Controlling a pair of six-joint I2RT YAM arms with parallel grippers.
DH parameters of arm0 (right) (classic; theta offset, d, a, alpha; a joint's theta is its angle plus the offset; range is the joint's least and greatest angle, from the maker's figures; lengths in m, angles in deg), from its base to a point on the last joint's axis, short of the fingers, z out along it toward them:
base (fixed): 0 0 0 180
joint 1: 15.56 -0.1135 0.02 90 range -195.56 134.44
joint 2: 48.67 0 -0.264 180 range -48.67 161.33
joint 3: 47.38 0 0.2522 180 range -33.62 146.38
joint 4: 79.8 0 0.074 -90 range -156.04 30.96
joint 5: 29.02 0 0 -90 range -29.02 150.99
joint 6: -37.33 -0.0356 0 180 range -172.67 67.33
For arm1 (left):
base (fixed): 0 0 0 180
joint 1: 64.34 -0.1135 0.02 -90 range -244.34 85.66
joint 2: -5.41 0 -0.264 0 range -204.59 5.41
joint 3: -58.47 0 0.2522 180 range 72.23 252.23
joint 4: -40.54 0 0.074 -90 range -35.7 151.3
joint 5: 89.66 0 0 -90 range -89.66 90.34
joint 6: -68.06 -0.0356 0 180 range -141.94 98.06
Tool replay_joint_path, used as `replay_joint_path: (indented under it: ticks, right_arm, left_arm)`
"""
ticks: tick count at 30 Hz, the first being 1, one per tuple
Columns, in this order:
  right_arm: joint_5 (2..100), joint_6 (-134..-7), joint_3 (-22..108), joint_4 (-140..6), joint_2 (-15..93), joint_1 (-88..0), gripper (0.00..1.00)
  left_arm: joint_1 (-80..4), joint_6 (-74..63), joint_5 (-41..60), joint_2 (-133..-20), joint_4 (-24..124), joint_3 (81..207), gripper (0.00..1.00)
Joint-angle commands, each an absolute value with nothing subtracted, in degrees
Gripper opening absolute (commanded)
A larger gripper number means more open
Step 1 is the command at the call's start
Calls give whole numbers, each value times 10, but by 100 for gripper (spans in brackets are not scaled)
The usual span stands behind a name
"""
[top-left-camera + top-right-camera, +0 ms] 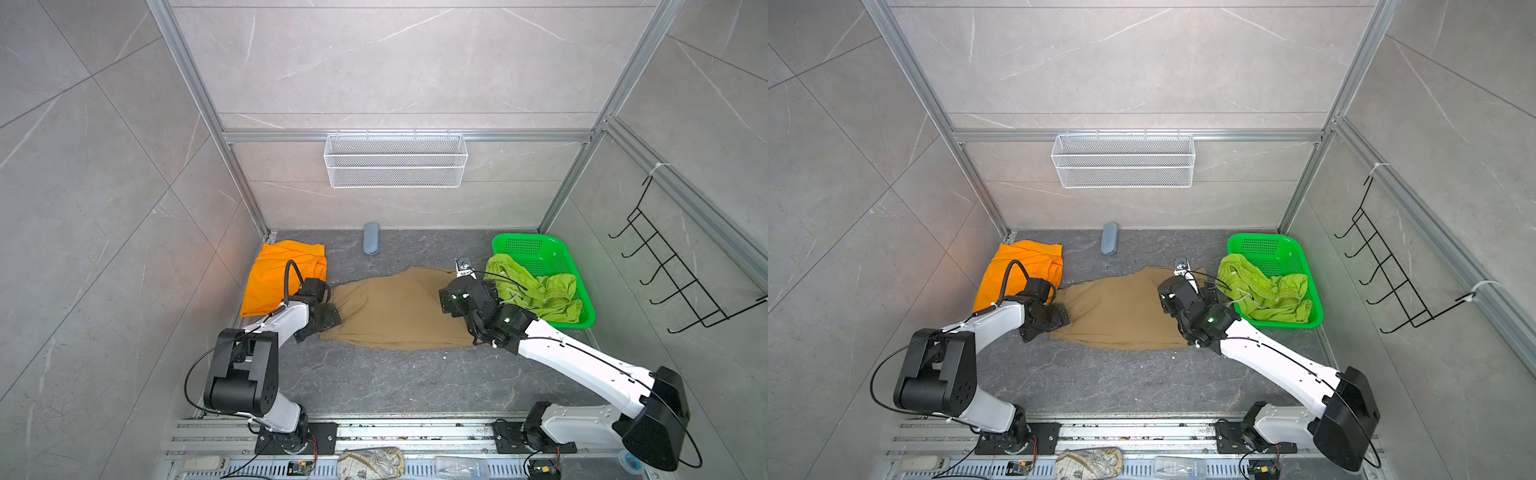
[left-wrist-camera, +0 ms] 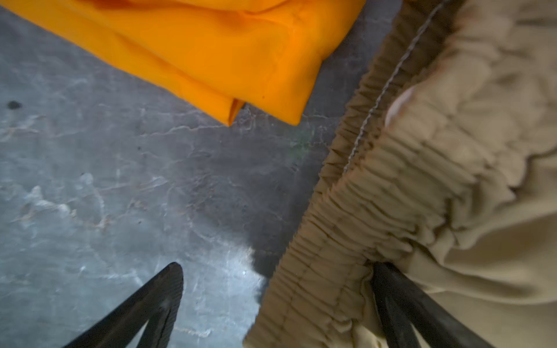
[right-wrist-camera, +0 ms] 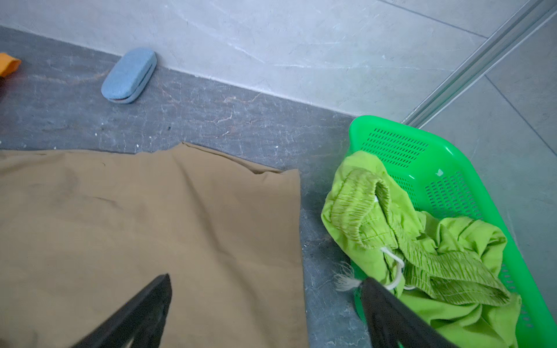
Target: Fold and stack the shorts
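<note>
Left wrist view: the left claw (image 2: 277, 268) has its jaws wide apart and straddles the gathered elastic waistband of the khaki shorts (image 2: 422, 195). One finger is over bare worktop (image 2: 90, 180) and the other is partly hidden by tan cloth. A corner of the orange shorts (image 2: 226, 54) lies just beside that waistband.

In both top views the khaki shorts lie spread flat across the middle of the worktop, lightly creased, with the waistband to the left and the leg hems to the right. The orange shorts sit at the back left, folded over in layers. The lime green shorts (image 1: 536, 291) are crumpled in the green basket (image 1: 523, 239) at the right and spill over its left rim, showing a ribbed waistband and a pale drawstring. The right claw (image 3: 266, 278) also has its jaws spread and grips nothing. It hovers over the khaki leg hem, with one finger near the drawstring's frayed end.
</note>
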State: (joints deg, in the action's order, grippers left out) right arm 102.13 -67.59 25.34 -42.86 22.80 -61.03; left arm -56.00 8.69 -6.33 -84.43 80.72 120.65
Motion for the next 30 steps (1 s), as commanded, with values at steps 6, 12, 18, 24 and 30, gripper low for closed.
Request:
replay_joint_path:
  ticks: [6, 12, 18, 24, 30]
  right_arm:
    - [1032, -675, 237, -436, 201, -614, 99]
    - [1028, -694, 230, -432, 218, -614, 99]
    - [995, -734, 257, -401, 287, -613, 99]
    - [948, -777, 271, -391, 328, -613, 99]
    - [888, -841, 295, -380, 370, -601, 100]
  left_arm:
    - [-562, 88, -2, -902, 772, 1216, 76]
    - [-562, 80, 19, -907, 750, 1204, 35]
    - [-562, 69, 27, -880, 755, 1209, 1]
    - [-562, 40, 14, -832, 800, 1251, 0]
    - [-561, 13, 13, -794, 839, 1292, 0]
